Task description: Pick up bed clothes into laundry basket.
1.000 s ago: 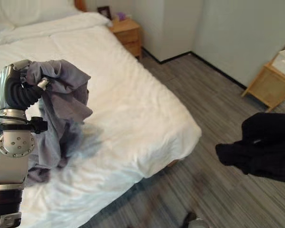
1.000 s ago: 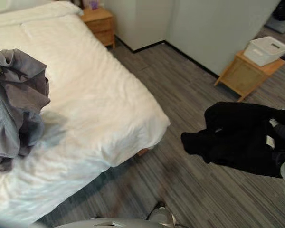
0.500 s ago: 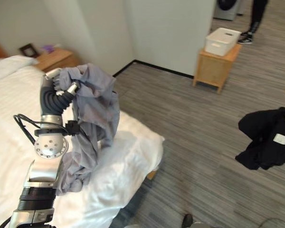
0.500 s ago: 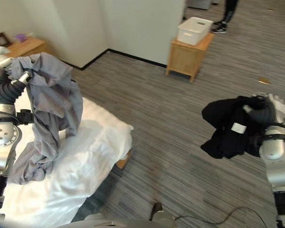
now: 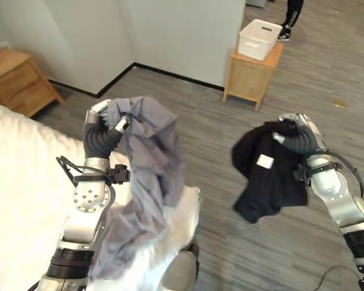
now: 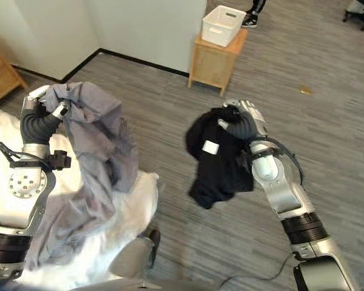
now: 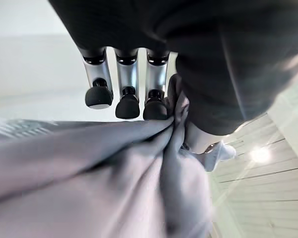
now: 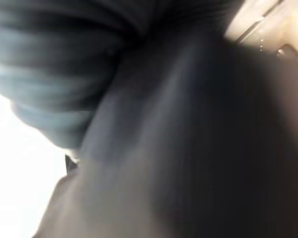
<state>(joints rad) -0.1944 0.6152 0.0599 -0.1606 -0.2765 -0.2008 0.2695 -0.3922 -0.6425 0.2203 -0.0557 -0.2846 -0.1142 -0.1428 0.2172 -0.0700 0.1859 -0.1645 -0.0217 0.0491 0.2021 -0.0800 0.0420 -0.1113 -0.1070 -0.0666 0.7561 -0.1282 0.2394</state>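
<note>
Basket (image 5: 259,38) of white plastic, rectangular with an open top, sits on a small wooden side table (image 5: 252,80) against the pale wall; what lies inside it cannot be seen. A person's dark legs and shoes (image 5: 289,18) stand just behind it.

Two garments hang in the air, well apart from that basket. The left hand (image 5: 106,118) is raised, its fingers curled into the top of a grey garment (image 5: 147,182); the left wrist view shows dark fingertips (image 7: 126,105) pressed into the bunched grey cloth. This garment is soft, thin and heavily creased, draping in long folds down onto the corner of the white bed (image 5: 24,194), whose sheet is rumpled.

The right hand (image 6: 242,124) grips a black garment (image 6: 218,160) by its upper edge, fingers closed round it. It hangs in a limp, crumpled bundle over the grey striped floor (image 5: 230,242), with a small white tag (image 6: 210,147) showing. A wooden nightstand (image 5: 15,82) stands beside the bed.
</note>
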